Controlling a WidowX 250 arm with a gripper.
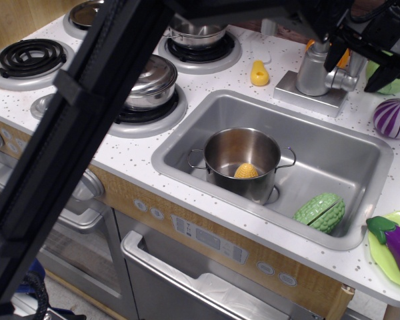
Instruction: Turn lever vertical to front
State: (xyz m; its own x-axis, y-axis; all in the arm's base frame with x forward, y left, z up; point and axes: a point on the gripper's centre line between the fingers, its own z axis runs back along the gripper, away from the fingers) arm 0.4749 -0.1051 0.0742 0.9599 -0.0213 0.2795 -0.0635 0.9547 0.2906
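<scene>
At the far right corner of the counter (187,193) stands the silver tap (313,70) on its square grey base, just behind the sink (360,157). The lever (345,80), a short stubby silver arm, sticks out of the tap's right side, pointing toward the right edge. Black gripper (368,55) hangs directly above and right of the lever, its two dark fingers (335,55) spread apart, one over the tap body, the other further right near the green vegetable. Nothing held between them; they look parted, not touching the lever as far as can be seen. Something orange shows behind the tap, mostly hidden.

Small yellow piece (259,73) sits left of the tap base, apart from it. Purple-white cabbage (394,118) lies near the right edge, right of the sink. Inside the sink: steel pot (243,163) with a yellow item (246,171) in it, and a green bumpy gourd (320,212) at the front right of the basin. Eggplant (397,241) on a green plate (380,257) at the front right corner. Lidded pot (150,83) on the burner left of the sink. Black arm link (73,133) crosses the left side diagonally, blocking much of the stove.
</scene>
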